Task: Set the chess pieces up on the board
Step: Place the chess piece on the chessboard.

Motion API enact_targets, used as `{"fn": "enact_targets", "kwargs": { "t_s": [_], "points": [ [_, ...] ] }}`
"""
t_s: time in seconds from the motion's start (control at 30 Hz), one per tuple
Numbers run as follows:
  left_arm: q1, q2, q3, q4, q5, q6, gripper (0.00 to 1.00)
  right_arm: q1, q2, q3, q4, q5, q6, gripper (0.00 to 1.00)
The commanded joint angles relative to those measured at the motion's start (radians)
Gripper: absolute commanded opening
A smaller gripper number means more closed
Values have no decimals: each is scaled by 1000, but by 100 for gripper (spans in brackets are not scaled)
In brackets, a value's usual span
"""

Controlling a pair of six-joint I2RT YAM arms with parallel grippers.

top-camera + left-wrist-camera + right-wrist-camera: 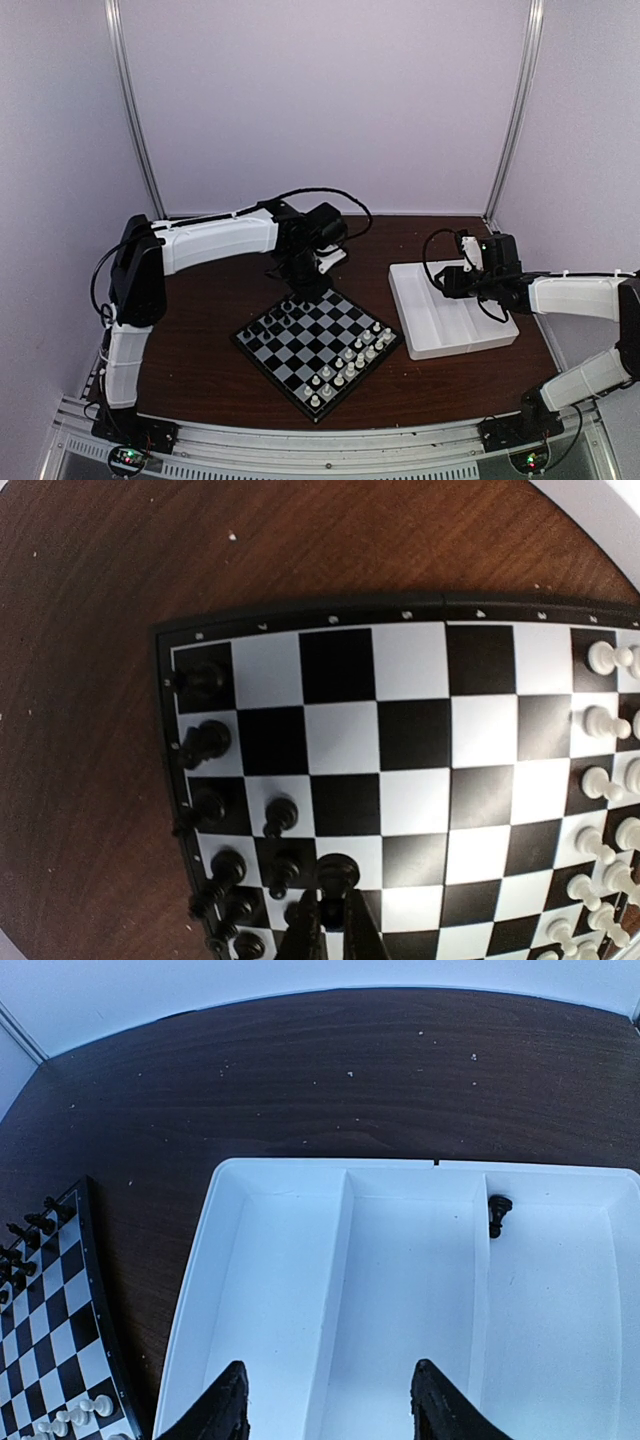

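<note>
Top view first: the flat black-and-grey checked chessboard (pixel 318 340) sits turned like a diamond mid-table on the dark wooden table (pixel 220 300). The small black plastic chessmen (pixel 265 325) are along its left edge and the small white chessmen (pixel 350 365) along its near right edge. My left gripper (pixel 300 280) is over the board's far corner. The right gripper (pixel 452 280) hangs above the white rectangular plastic tray (pixel 440 330) by the table's right edge.

Left wrist cam: jaws pinched tight on one black chessman (pixel 338 872), up in the air above the board beside its mates.

Right wrist cam: jaws about halfway apart, gripping nothing, above the tray. A lone black chessman (pixel 498 1212) sits in the right compartment, against the divider at the far wall.
</note>
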Motion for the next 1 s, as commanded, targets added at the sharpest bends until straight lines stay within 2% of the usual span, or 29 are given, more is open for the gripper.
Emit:
{"fn": "enact_targets", "kwargs": {
  "t_s": [0.0, 0.4, 0.97],
  "points": [
    [30, 44, 83, -16, -18, 64, 0, -6, 2, 13, 8, 13, -3, 55],
    [61, 143, 206, -35, -14, 106, 0, -7, 5, 15, 8, 15, -3, 55],
    [70, 220, 254, -45, 10, 117, 1, -6, 12, 20, 3, 17, -6, 55]
  ]
}}
